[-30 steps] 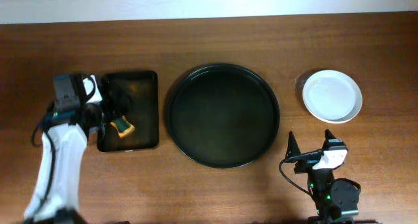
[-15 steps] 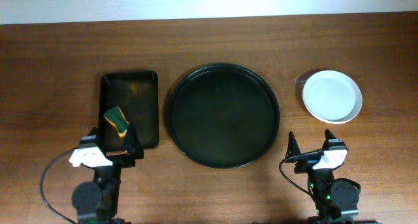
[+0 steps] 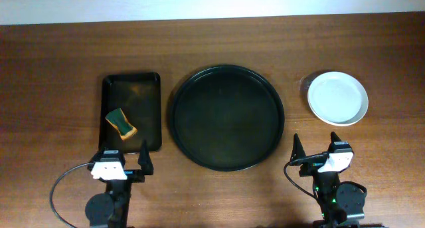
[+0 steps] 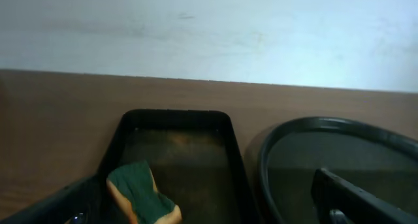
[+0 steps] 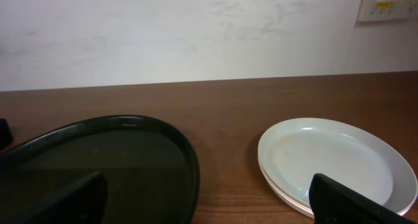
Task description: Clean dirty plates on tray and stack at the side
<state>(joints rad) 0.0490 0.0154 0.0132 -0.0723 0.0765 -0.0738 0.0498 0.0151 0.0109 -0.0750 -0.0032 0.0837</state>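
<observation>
now the plates (image 3: 337, 98) sit stacked on the wood to the right of the tray (image 3: 226, 118), apart from it. the left gripper (image 3: 123, 160) hovers near the small tray's front edge and the right gripper in front of the plates, jaws spread wide.

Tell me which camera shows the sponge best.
Overhead: the sponge lies whole and unobstructed in the small rectangular tray. The left wrist view catches it low, cropped by the frame's bottom edge. The right wrist view misses it entirely.

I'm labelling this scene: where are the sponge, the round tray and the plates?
sponge (image 3: 118, 119), overhead view, green top.
round tray (image 3: 226, 118), overhead view, bare middle.
plates (image 3: 337, 97), overhead view, top plate's centre.
</observation>
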